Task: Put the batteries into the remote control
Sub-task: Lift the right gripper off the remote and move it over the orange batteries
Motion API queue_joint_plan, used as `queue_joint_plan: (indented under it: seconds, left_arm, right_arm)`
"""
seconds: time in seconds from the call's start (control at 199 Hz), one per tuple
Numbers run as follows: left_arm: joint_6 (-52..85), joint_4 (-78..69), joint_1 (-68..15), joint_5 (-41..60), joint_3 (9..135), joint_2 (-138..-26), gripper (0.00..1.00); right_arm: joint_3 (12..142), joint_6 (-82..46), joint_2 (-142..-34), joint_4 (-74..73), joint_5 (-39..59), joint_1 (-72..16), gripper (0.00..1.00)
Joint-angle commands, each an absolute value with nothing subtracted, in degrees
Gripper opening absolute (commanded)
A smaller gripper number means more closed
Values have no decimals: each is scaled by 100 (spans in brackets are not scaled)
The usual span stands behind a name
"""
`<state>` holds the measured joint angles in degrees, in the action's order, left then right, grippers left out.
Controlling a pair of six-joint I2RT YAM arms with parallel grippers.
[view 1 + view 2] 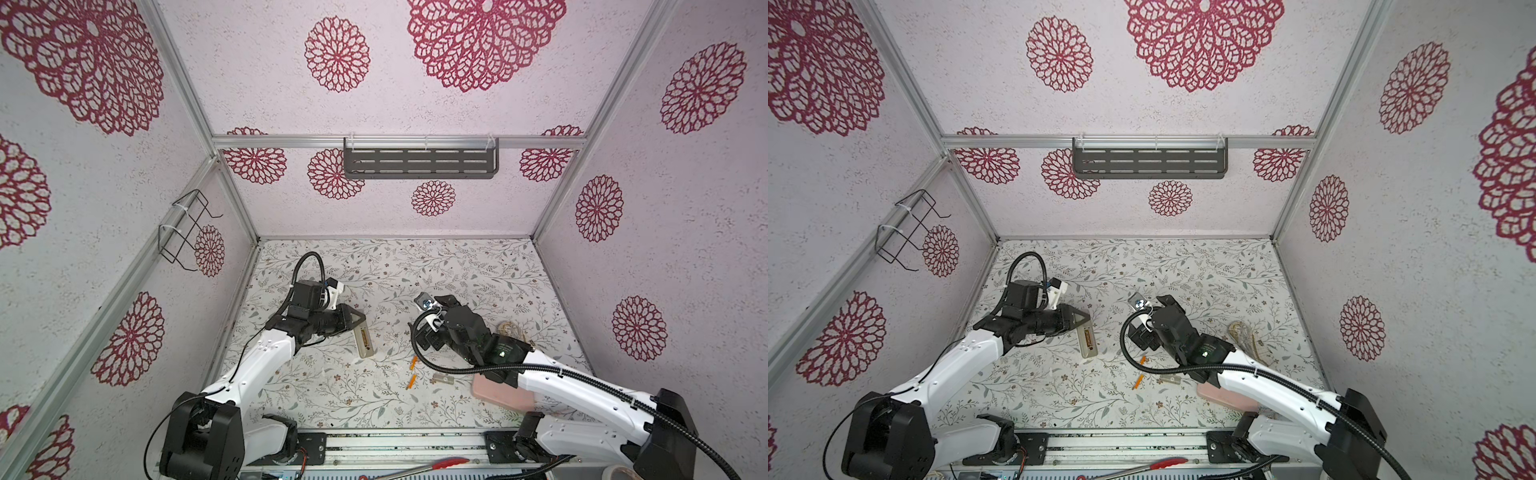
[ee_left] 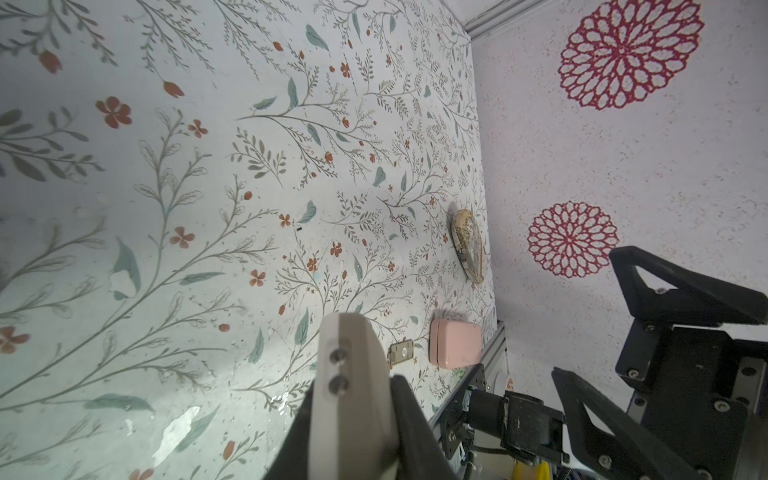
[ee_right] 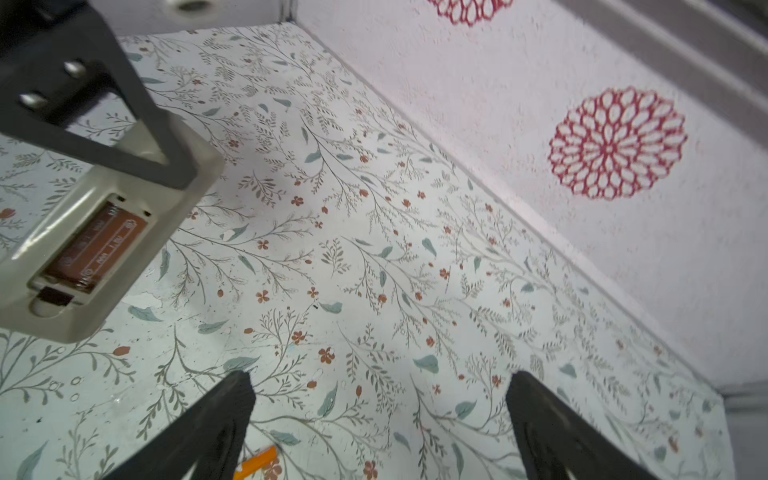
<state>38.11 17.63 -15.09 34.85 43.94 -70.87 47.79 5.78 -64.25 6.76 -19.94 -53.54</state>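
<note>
Orange batts, grey-beige remote, pink pad, leaf-and-flower print tabletop, white walls w/ crimson medallions

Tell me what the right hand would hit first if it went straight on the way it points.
Probably bare table: the open right hand frames only floral surface. A battery lies beside one finger, off that line; depth unclear.

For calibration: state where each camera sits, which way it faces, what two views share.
Top views: high in front, looking down at floral table; both arms show.
Left wrist: on left arm, facing its fingers shut on the slim beige remote control.
Right wrist: on right arm, facing its open fingers.
Shared: both wrists see the remote.
</note>
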Motion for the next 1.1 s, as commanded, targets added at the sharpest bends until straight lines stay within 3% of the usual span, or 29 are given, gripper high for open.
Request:
queue_joint_plan:
  seconds: [0.0, 0.291, 0.482, 0.747, 1.099]
  left_arm:
    - [4038, 1454, -1515, 3055, 4092, -6938, 0]
    - [4568, 386, -1874, 2781, 3456, -6657, 0]
    - [4673, 156, -1919, 2742, 3052, -6356, 0]
    - [4682, -67, -1968, 2729, 2781, -5995, 0]
    - [4817, -658, -2099, 2740, 2463, -5633, 0]
  right_arm:
    - [4980, -999, -6291, 1904, -2053, -5255, 99]
    - [4976, -2170, -6887, 2028, -1644, -5265, 95]
    - [5189, -2327, -7615, 1995, -1486, -5315, 78]
    - [5412, -2631, -8443, 1832, -1239, -5464, 63]
    - [5222, -2950, -8834, 1433, -1086, -5503, 59]
